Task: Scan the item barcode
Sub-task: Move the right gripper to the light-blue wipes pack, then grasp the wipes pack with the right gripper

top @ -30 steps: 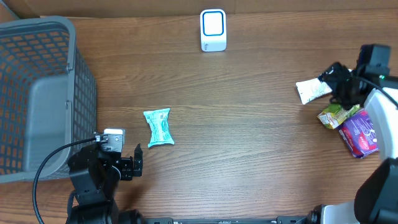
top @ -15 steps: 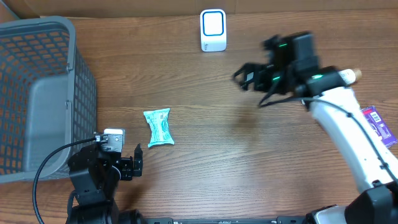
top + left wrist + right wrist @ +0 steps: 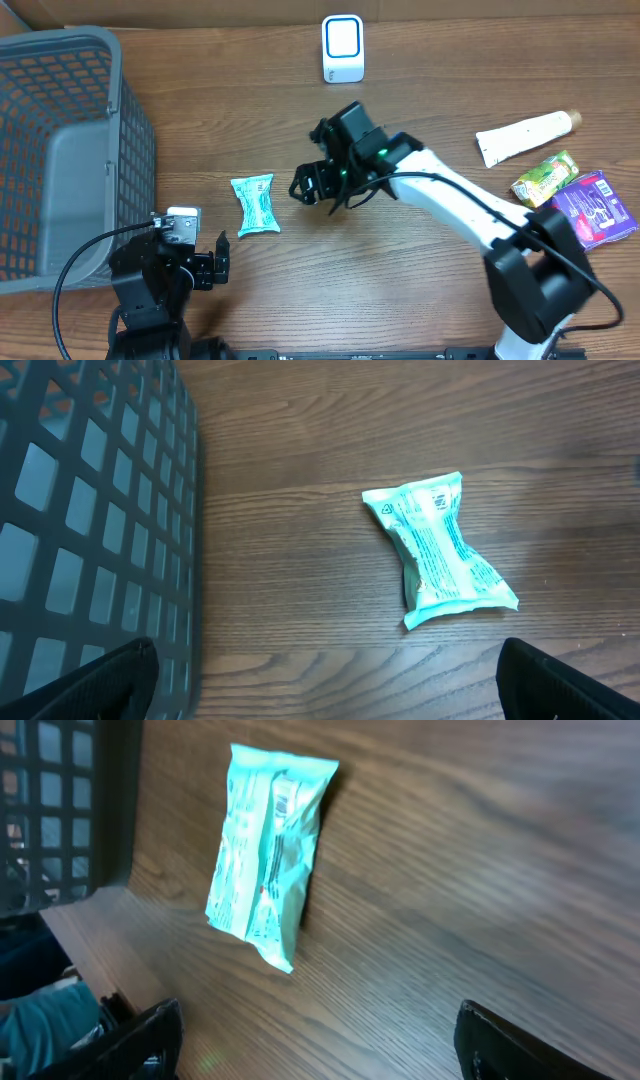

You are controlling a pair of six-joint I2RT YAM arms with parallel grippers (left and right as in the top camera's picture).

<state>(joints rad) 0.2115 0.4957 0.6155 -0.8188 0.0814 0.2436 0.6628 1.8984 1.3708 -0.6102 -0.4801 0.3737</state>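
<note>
A teal snack packet (image 3: pixel 255 204) lies flat on the wooden table, left of centre. The white barcode scanner (image 3: pixel 343 48) with a blue-rimmed window stands at the back edge. My right gripper (image 3: pixel 308 187) hangs open just right of the packet, nothing between its fingers. In the right wrist view the packet (image 3: pixel 268 850) lies ahead of the right gripper (image 3: pixel 320 1045), apart from it. My left gripper (image 3: pixel 222 258) rests open near the front edge, below and left of the packet. The left wrist view shows the packet (image 3: pixel 438 547) well ahead of the left gripper (image 3: pixel 325 690).
A grey mesh basket (image 3: pixel 60 150) fills the left side, close to the left arm, and shows as the basket wall (image 3: pixel 90 510) in the left wrist view. At the far right lie a white tube (image 3: pixel 525 135), a green pouch (image 3: pixel 545 178) and a purple packet (image 3: pixel 592 208).
My right arm has swung from the pile at the far right across the table to just right of the teal packet. The left arm and the packet have not moved.
</note>
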